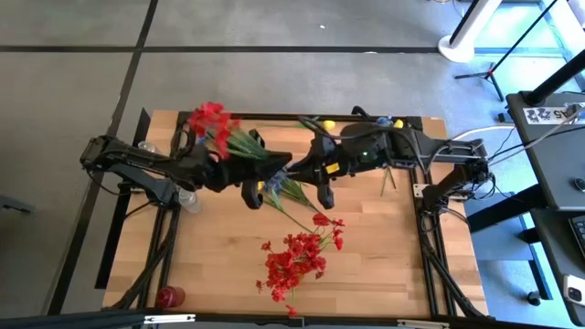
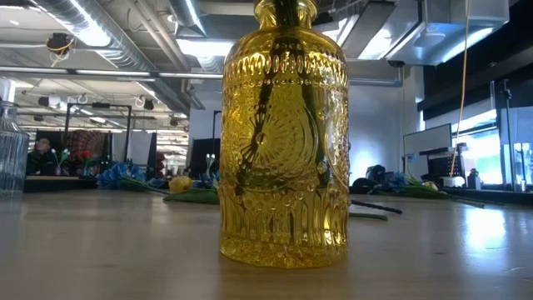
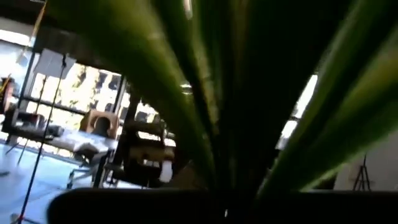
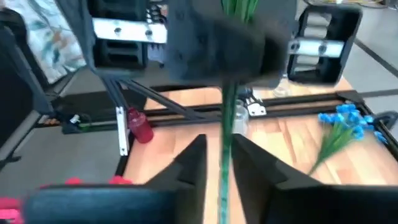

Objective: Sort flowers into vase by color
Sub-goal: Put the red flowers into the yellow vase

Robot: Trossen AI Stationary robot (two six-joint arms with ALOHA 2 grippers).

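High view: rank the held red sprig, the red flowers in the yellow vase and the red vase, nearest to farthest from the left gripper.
1. Held red sprig: its stem is in the left gripper, at table centre.
2. Red flowers in the yellow vase: standing toward the near edge.
3. Red vase: at the near left corner.

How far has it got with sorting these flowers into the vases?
Seemingly done: stems show inside the yellow vase. In hand: the left gripper's jaws are shut on a green stem, with the right gripper at the same stem. Left: blue and yellow flowers lie loose on the table.
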